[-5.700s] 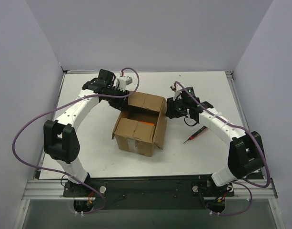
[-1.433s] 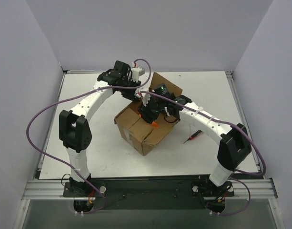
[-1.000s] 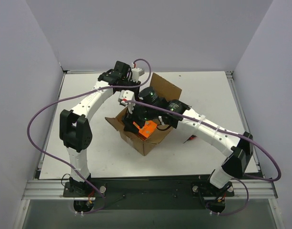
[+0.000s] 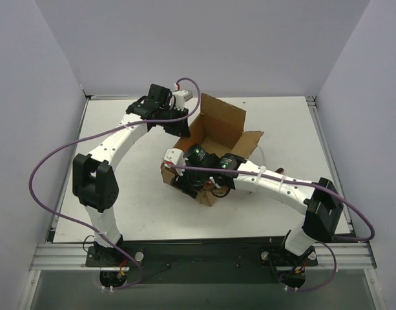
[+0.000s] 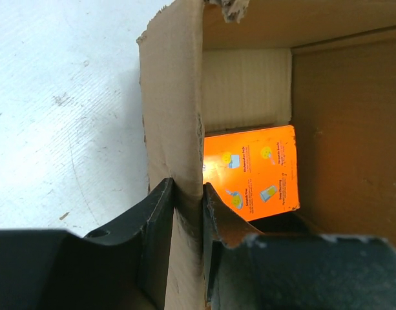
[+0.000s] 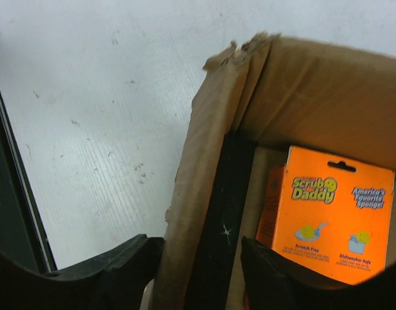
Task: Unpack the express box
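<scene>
I am pinching the far-left wall of the brown cardboard express box (image 4: 221, 119), which is sitting on the white bench (image 4: 136, 194), with my left hand (image 5: 188, 213). My right hand (image 6: 198, 258) is straddling the box's near wall; I cannot tell if it is squeezing. The flat orange packet (image 6: 333, 216) is lying inside the box.

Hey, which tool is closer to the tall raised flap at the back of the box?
Left. The left tool pinches the express box wall right beside that flap; the right tool straddles the near wall, farther off.
</scene>
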Robot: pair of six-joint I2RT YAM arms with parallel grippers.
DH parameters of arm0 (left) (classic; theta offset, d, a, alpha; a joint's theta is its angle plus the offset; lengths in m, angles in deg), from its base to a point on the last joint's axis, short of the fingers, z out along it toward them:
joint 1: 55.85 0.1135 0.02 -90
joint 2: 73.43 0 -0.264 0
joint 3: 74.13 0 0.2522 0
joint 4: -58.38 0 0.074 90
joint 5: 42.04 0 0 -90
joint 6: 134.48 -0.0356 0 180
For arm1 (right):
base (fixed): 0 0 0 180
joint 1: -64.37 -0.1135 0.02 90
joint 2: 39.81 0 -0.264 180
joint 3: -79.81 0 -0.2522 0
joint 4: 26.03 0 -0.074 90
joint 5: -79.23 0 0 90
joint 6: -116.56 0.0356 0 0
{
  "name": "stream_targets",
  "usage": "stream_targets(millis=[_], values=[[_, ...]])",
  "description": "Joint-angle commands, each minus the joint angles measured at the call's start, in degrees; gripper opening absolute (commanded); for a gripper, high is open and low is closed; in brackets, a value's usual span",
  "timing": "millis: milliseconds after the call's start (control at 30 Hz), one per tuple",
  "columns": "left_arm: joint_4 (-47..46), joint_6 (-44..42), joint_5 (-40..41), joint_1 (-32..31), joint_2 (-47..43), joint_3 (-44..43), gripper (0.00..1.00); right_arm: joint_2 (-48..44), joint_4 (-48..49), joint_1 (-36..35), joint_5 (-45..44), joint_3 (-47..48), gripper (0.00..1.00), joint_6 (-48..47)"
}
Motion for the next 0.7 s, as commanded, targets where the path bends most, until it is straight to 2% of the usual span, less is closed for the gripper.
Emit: stream_targets(millis=[0, 100, 133, 267, 433, 567, 667], values=[[1.6, 1.8, -8.4, -0.3, -5.0, -0.8, 0.00, -4.9, -5.7, 2.1, -3.5, 9.1, 0.62, -5.7], [1.9, 1.5, -8.0, -0.3, -4.8, -1.5, 0.00, -5.9, -8.7, 3.4, -2.8, 16.0, 0.63, -8.0], [1.9, 1.2, -7.8, -0.3, -4.7, -1.5, 0.00, -6.2, -9.3, 5.0, 0.1, 18.5, 0.63, -8.1], [2.4, 0.5, -7.2, -0.5, -4.5, -1.5, 0.00, -7.5, -9.6, 8.2, 5.6, 18.7, 0.63, -9.3], [2.0, -0.3, -8.5, -1.0, -7.1, -1.3, 0.00, -7.6, -9.1, 8.0, -2.2, 8.9, 0.59, -15.5], [1.4, -0.3, -9.1, -1.0, -11.6, 0.3, 0.00, -13.0, -3.9, 7.9, -7.0, -3.4, 0.58, -20.3], [0.3, -0.8, -14.1, -1.2, -13.9, 2.4, 0.00, -15.7, -0.3, 8.6, -9.1, -11.4, 0.59, -20.1]])
